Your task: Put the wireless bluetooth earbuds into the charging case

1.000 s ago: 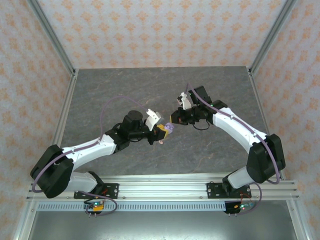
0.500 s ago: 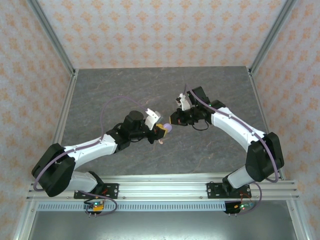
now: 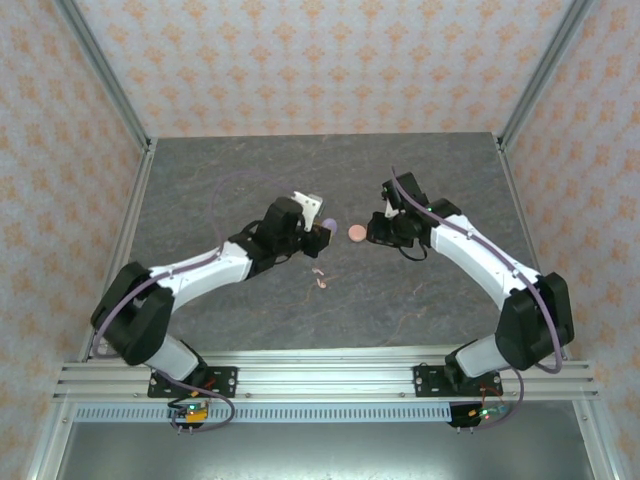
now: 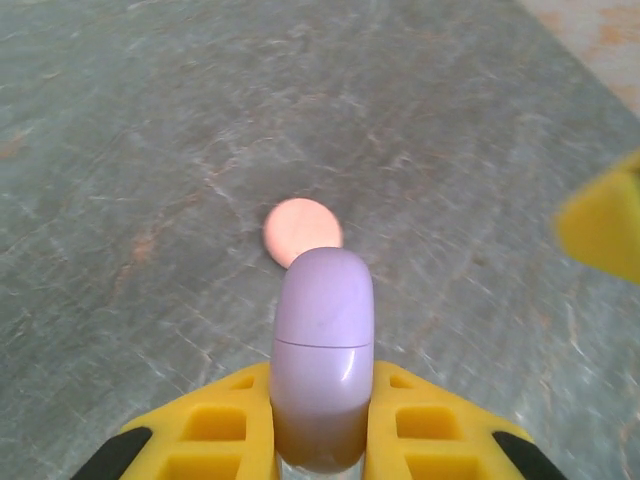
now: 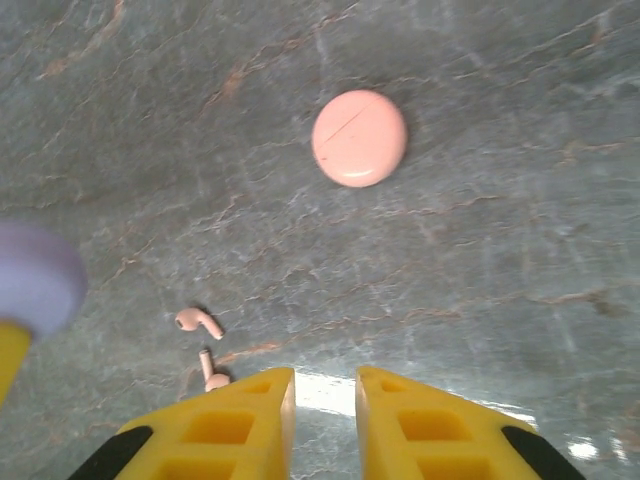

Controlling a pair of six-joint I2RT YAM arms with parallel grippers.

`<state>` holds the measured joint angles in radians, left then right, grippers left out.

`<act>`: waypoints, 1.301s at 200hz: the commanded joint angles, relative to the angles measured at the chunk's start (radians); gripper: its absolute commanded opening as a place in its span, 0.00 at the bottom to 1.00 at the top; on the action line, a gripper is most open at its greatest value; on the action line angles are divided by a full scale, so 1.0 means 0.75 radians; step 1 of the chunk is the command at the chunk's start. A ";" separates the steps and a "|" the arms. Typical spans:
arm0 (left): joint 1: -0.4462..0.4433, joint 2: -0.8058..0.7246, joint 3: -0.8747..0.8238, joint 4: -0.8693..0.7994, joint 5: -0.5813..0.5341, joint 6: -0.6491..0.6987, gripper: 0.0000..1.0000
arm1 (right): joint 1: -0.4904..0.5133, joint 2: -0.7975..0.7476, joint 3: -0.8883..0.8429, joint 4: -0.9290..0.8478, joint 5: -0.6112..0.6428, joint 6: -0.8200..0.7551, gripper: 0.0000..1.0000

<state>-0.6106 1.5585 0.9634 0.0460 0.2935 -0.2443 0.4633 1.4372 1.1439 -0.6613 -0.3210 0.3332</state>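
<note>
My left gripper point(image 4: 322, 385) is shut on a closed lilac charging case point(image 4: 323, 345), held on edge above the table; from above the case point(image 3: 329, 223) shows at the gripper's point(image 3: 322, 232) tip. A round pink charging case point(image 3: 355, 233) lies flat and closed on the table just beyond it, also the pink case point(image 5: 359, 138) ahead of my right gripper point(image 5: 325, 385). That gripper point(image 3: 375, 232) stands slightly open with nothing between its fingers. Two pale pink earbuds point(image 5: 198, 322) point(image 5: 212, 372) lie loose to its left, and the earbuds point(image 3: 320, 277) sit near the table's middle.
The grey stone-patterned table point(image 3: 250, 190) is walled by metal posts and patterned panels. A yellow finger point(image 4: 605, 225) of the right gripper shows at the right edge of the left wrist view, well apart from the lilac case point(image 5: 35, 275).
The left arm has carried the lilac case farther up the table. The right gripper has drawn back to the right and opened a little, uncovering the pink case.
</note>
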 commanded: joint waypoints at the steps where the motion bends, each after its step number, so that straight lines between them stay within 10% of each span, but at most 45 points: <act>1: 0.056 0.152 0.213 -0.268 -0.053 -0.190 0.18 | -0.004 -0.058 -0.038 -0.048 0.114 0.023 0.25; 140: 0.183 1.014 1.325 -0.773 0.180 -0.236 0.17 | -0.003 -0.192 -0.251 0.056 0.087 0.087 0.30; 260: 0.264 1.374 1.752 -0.935 0.221 -0.249 0.17 | -0.003 -0.222 -0.287 0.055 0.070 0.112 0.31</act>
<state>-0.4236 2.5454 2.2360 -0.5816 0.4652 -0.4210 0.4629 1.2922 0.9413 -0.6209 -0.2699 0.4015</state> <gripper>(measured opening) 0.181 0.310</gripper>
